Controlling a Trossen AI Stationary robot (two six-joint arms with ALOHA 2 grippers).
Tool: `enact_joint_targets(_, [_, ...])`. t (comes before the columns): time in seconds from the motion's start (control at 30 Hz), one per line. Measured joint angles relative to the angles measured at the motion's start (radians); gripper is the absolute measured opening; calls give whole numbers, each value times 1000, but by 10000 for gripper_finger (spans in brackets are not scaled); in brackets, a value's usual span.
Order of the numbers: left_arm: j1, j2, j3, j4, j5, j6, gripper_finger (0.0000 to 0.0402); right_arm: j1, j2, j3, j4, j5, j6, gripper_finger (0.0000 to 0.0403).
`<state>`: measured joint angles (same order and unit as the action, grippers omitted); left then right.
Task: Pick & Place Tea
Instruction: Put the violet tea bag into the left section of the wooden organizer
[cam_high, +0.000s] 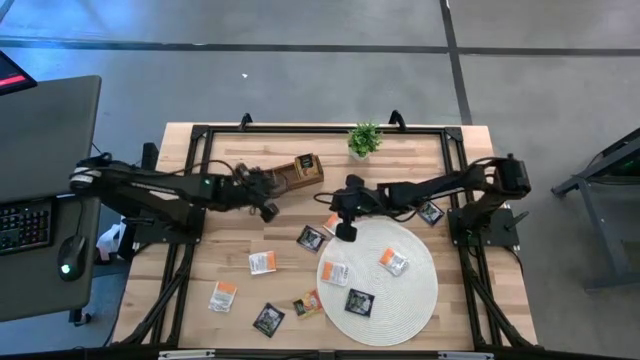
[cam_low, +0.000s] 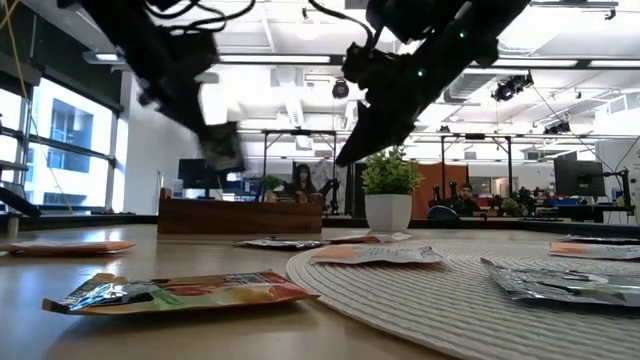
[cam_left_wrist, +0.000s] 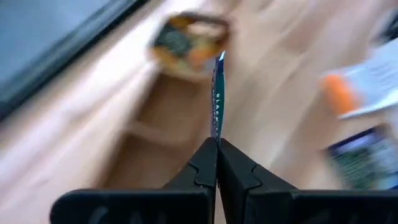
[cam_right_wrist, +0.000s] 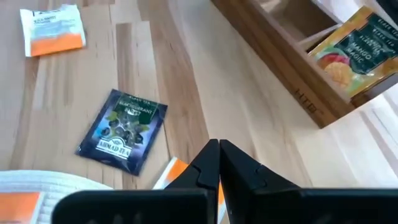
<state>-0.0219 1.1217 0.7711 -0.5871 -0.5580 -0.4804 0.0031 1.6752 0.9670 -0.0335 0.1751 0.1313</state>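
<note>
A wooden tray (cam_right_wrist: 298, 56) holds one yellow sachet (cam_right_wrist: 356, 50). The left gripper (cam_left_wrist: 216, 144) pinches a dark sachet (cam_left_wrist: 217, 99) edge-on above it. The right gripper (cam_right_wrist: 219, 148) is closed, empty.

Dark blue sachet (cam_right_wrist: 122, 130), white-and-orange sachet (cam_right_wrist: 52, 29), yellow-green mango sachet (cam_right_wrist: 354, 50), brown wooden tray (cam_right_wrist: 286, 74), off-white woven mat (cam_high: 385, 290).

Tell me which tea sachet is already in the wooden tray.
The yellow mango sachet, lying tilted in the end compartment of the wooden tray. The rest lie flat on the table or round mat, bar the thin one pinched in the left gripper.
</note>
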Motion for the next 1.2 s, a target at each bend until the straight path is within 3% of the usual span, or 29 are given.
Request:
enact_joint_targets(0.1, [51, -22, 7, -110, 37, 33, 3, 4, 9, 0, -5, 2, 0, 5])
enact_joint_targets(0.5, [264, 62, -35, -47, 117, 287, 3, 4, 13, 0, 7, -16, -5, 6])
enact_joint_targets(0.67, [316, 109, -35, -52, 175, 325, 3, 16, 33, 1, 50, -97, -109, 9])
enact_joint_targets(0.9, [330, 134, -30, -90, 203, 346, 3, 51, 119, 1, 273, -178, -224, 64])
enact_joint_targets(1.2, [330, 133, 43, -205, 210, 384, 3, 18, 138, 1, 303, -175, -228, 142])
